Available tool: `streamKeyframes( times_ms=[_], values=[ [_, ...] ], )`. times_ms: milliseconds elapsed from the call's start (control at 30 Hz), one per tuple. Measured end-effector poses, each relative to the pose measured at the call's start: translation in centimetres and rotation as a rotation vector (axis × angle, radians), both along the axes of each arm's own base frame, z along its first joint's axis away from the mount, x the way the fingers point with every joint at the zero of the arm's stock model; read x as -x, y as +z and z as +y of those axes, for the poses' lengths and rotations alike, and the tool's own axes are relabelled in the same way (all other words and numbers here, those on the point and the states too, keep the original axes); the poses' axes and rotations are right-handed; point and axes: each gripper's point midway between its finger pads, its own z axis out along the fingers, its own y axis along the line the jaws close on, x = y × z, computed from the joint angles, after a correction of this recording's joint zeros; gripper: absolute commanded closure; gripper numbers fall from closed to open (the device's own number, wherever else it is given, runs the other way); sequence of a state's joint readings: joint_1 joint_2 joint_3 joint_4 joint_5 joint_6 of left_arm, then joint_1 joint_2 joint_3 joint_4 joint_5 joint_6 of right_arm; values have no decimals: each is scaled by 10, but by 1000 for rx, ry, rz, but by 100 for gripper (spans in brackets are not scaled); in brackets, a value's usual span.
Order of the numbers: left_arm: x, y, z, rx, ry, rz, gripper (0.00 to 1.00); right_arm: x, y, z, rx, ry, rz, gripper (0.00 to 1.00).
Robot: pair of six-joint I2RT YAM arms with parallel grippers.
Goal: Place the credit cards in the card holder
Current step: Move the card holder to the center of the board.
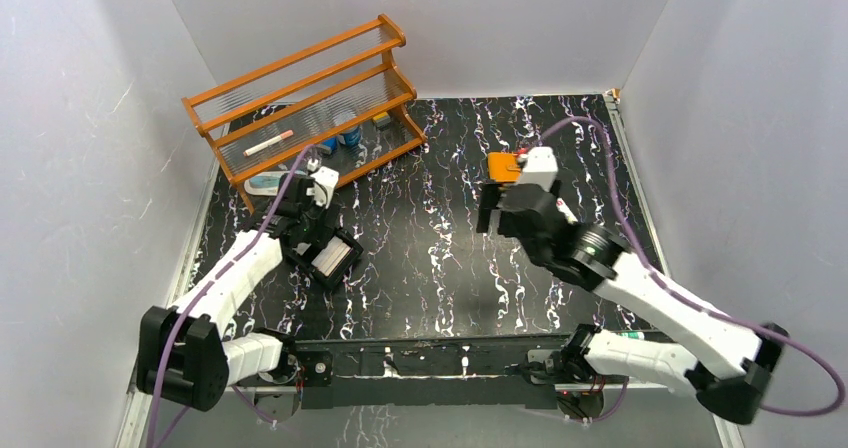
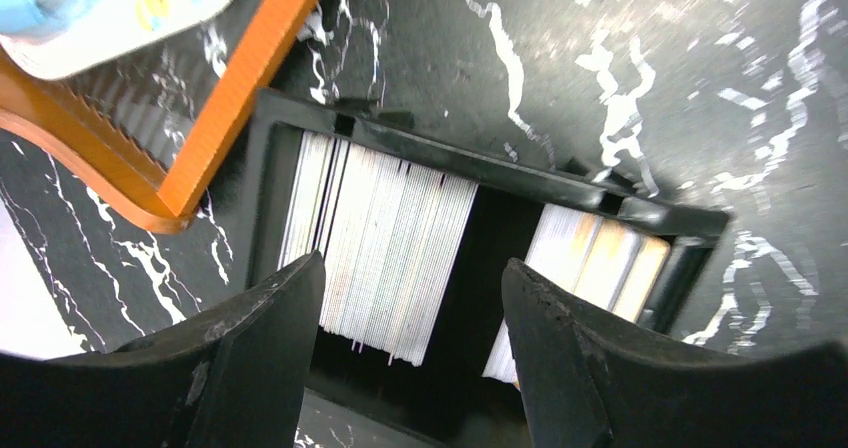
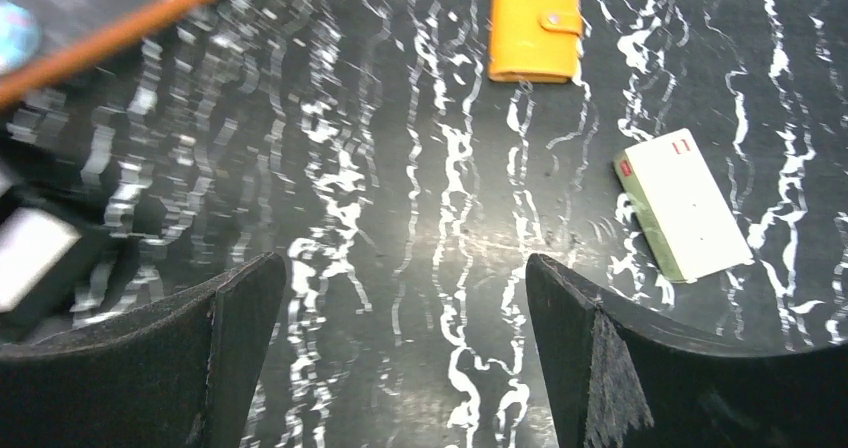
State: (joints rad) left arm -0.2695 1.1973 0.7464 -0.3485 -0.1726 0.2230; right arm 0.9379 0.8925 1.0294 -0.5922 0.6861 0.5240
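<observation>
My left gripper [image 2: 412, 278] spread over the credit cards [image 2: 380, 248] in the black tray [image 2: 480, 168] mid-frame, my right gripper [image 3: 405, 268] spread, empty, card holder [image 3: 535, 26] closed at top centre

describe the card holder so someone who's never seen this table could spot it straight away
On the black white-veined table, look right of centre toward the far edge, away from the orange wooden rack. There lies a small orange-tan leather card holder, closed with a snap tab. The cream oblong box nearby is paler, longer and red-marked.
</observation>
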Motion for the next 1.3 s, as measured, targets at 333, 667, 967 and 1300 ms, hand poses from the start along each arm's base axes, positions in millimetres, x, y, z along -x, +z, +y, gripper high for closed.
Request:
streamKeyframes(
  times_ms=[333, 667, 967, 1300],
  values=[
    [-18, 101, -35, 296, 86, -183, 31, -110, -99, -58, 250, -242, 218, 32],
    [22, 111, -75, 566, 100, -10, 32, -199, -167, -114, 190, -275, 369, 50],
    [40, 123, -81, 640, 81, -22, 32, -245, -190, -84, 119, -126, 407, 48],
    [43, 115, -86, 653, 82, 28, 32, -271, -225, -64, 90, -51, 465, 46]
  ],
)
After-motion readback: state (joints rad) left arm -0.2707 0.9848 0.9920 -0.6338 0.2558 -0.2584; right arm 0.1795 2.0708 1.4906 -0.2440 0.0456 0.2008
